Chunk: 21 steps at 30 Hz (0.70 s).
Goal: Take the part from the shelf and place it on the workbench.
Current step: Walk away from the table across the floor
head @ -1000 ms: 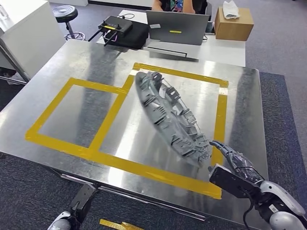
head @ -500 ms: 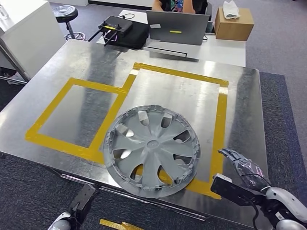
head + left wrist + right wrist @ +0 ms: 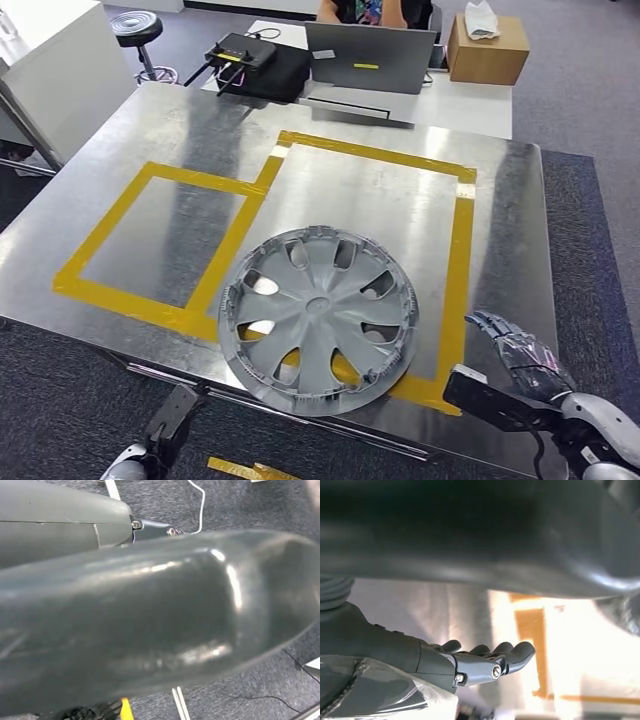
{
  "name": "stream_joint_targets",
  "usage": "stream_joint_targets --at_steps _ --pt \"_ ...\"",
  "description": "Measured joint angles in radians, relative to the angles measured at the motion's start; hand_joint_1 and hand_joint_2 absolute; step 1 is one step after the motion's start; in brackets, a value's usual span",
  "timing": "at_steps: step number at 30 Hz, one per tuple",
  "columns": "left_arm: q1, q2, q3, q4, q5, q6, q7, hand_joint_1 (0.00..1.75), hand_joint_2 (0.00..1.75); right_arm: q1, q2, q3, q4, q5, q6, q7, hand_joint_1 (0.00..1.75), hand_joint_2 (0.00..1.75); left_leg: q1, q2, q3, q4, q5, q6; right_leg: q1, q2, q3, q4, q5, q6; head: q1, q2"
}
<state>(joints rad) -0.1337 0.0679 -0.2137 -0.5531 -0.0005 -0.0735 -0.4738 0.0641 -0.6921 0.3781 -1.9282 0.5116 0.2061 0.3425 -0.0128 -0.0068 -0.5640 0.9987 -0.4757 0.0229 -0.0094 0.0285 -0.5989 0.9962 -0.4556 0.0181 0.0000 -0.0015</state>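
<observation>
Hubcap (image 3: 318, 319) lay flat on your desk (image 3: 498, 220), straddling the yellow tape near the front edge. Your right robot hand (image 3: 513, 355) hovered just beside it, released and empty, so placement looked done.

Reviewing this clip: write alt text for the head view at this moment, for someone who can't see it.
A grey hubcap lies flat, back side up, on a metal workbench, overlapping the near edge of a yellow tape outline and overhanging the bench's near edge. The robot's right hand hovers open to its right, apart from it. Behind the bench are a laptop and a cardboard box.
</observation>
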Motion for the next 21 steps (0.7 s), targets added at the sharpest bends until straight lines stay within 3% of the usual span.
stream_joint_targets --at_steps 4,7,9,11,12,15,17,21 --pt "0.002 0.000 0.002 0.000 0.001 0.001 0.000 0.00 0.00 0.006 -0.006 -0.006 -0.007 0.020 0.003 0.012 0.00 0.00 0.000 0.000 0.000 0.000 0.000 0.000 0.000 0.000 0.000 0.000 0.000 0.000 0.000 0.000" --pt "0.011 0.001 0.010 -0.003 0.007 0.004 0.006 0.00 0.00 0.033 -0.025 -0.023 -0.044 0.110 -0.009 0.044 0.00 0.00 0.000 0.000 0.000 0.000 0.000 0.000 0.000 0.000 0.000 0.000 0.000 0.000 0.000 0.000" --pt "0.039 0.002 0.033 -0.026 0.021 0.020 0.018 0.00 0.00 0.153 -0.034 -0.052 -0.181 0.312 -0.112 0.131 0.00 0.00 0.000 -0.001 0.000 0.000 -0.002 0.000 0.000 -0.001 0.000 0.000 -0.002 -0.001 0.000 0.000" --pt "0.083 0.002 0.074 -0.075 0.035 0.045 0.034 0.00 0.00 0.353 -0.038 -0.075 -0.410 0.565 -0.263 0.260 0.00 0.00 0.001 -0.002 0.001 0.000 -0.004 -0.001 0.001 -0.001 0.000 0.000 -0.005 -0.002 0.000 0.000" --pt "0.116 0.001 0.104 -0.109 0.039 0.062 0.045 0.00 0.00 0.464 -0.012 -0.076 -0.516 0.723 -0.368 0.310 0.00 0.00 0.001 -0.001 0.002 0.000 -0.006 -0.002 0.001 0.000 0.001 0.000 -0.006 -0.003 0.000 0.000" --pt "0.218 -0.015 0.192 -0.209 0.035 0.101 0.083 0.00 0.00 0.737 0.175 -0.106 -0.638 1.016 -0.682 0.330 0.00 0.00 0.001 -0.001 0.004 0.000 -0.010 -0.002 0.002 0.000 0.002 0.000 -0.011 -0.003 0.000 0.000" --pt "0.258 -0.030 0.231 -0.253 0.017 0.108 0.105 0.00 0.00 0.828 0.317 -0.165 -0.640 0.926 -0.748 0.248 0.00 0.00 0.001 -0.001 0.005 0.000 -0.014 -0.002 0.002 0.000 0.004 -0.001 -0.013 -0.003 0.000 0.000" --pt "0.309 -0.065 0.307 -0.322 -0.038 0.104 0.136 0.00 0.00 0.880 0.660 -0.400 -0.636 0.558 -0.747 -0.066 0.00 0.00 0.000 -0.001 0.008 0.000 -0.018 -0.001 0.001 0.001 0.009 -0.001 -0.015 -0.001 -0.001 0.000"
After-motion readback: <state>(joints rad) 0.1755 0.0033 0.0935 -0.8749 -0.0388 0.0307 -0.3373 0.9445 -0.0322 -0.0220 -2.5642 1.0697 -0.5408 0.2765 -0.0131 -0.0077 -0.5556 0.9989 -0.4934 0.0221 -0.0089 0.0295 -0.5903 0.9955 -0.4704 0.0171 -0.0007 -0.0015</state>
